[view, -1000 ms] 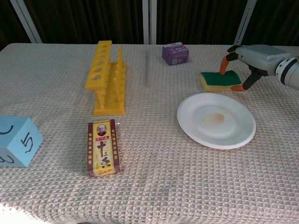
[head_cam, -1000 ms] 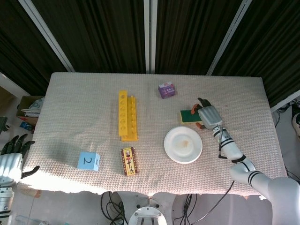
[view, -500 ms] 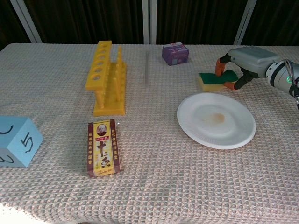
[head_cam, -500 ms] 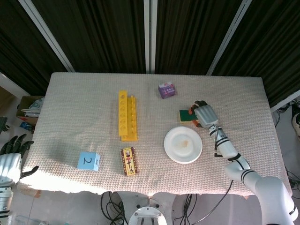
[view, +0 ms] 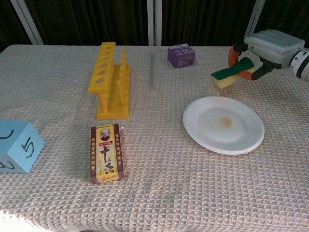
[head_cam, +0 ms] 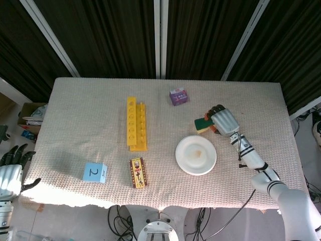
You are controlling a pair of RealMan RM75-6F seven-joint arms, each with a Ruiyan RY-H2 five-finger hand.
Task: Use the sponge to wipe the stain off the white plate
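The white plate (head_cam: 196,155) (view: 223,124) lies right of the table's middle, with a tan stain (head_cam: 198,153) (view: 223,123) near its centre. My right hand (head_cam: 223,120) (view: 267,47) grips the green and yellow sponge (head_cam: 203,124) (view: 229,75) and holds it tilted above the cloth, just behind the plate's far edge. My left hand (head_cam: 11,168) hangs off the table's left front corner, holding nothing, fingers apart.
A yellow rack (head_cam: 135,123) (view: 109,79) stands left of centre. A purple box (head_cam: 178,96) (view: 181,55) sits at the back. A red and yellow packet (head_cam: 137,172) (view: 106,153) and a blue cube (head_cam: 95,172) (view: 14,146) lie near the front.
My right hand has closed on the sponge and lifted it off the cloth; the sponge now hangs tilted. The left hand has barely moved.
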